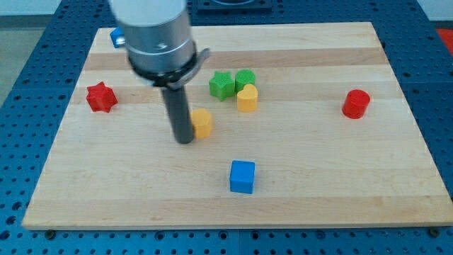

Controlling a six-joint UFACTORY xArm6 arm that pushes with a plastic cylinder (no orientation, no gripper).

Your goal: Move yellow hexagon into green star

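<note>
My tool is a straight dark rod with no jaws to open or close, so it holds nothing; my tip rests on the wooden counter just beside the yellow hexagon, on the hexagon's side toward the view's left, and it looks to be touching that block or very nearly so, though I cannot tell which

Taking the yellow hexagon as the landmark: the green star sits up and toward the view's right of it, near but clearly apart. A second green block, whose shape I cannot make out, stands just beyond the star, farther to the view's right, touching or almost touching it. A yellow heart lies to the right of the hexagon and a little higher, tucked against the lower edge of the second green block

Below the hexagon and to the view's right is a blue cube, well apart. A red star sits well off toward the view's left, slightly higher. A red cylinder is far off to the view's right. A blue block shows near the counter's top left corner, partly hidden behind my arm's grey housing
</note>
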